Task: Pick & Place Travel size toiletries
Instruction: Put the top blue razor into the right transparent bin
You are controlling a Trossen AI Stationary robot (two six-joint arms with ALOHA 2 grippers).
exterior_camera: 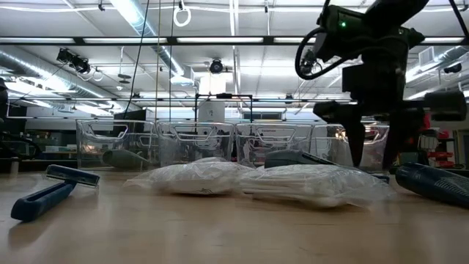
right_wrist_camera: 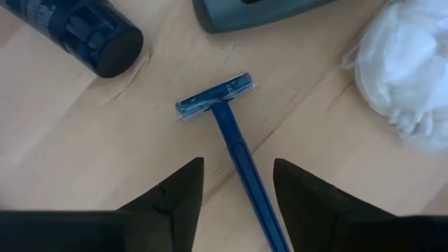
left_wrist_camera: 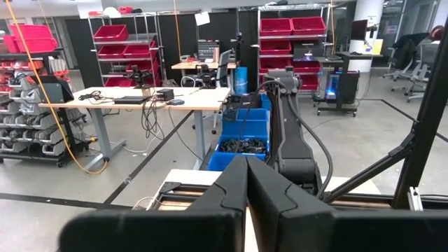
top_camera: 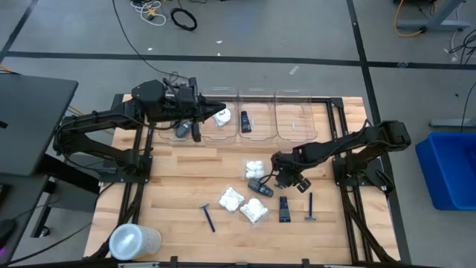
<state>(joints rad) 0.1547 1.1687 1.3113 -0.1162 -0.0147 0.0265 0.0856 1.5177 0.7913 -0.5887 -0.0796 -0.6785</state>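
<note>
Loose on the table lie white crinkly packets (top_camera: 231, 199) (top_camera: 253, 211) (top_camera: 255, 167), a dark grey oval case (top_camera: 259, 186), a black tube (top_camera: 284, 208) and blue razors (top_camera: 207, 217) (top_camera: 310, 207). My right gripper (top_camera: 288, 179) (exterior_camera: 377, 158) hangs open just above the table, pointing down. In its wrist view a blue razor (right_wrist_camera: 231, 133) lies flat, its handle running back between the two fingers (right_wrist_camera: 234, 199), untouched. My left gripper (top_camera: 208, 112) (left_wrist_camera: 246, 185) is shut and empty, held level over the clear bins, which hold a grey case (top_camera: 181, 128), a packet (top_camera: 221, 117) and a tube (top_camera: 245, 121).
Clear bins (top_camera: 294, 112) line the table's far edge. A large translucent round container (top_camera: 134, 242) sits at the near left corner. Around the razor under my right gripper are the tube (right_wrist_camera: 77, 31), the grey case (right_wrist_camera: 259, 10) and a packet (right_wrist_camera: 406, 63). Bare wood lies at the left.
</note>
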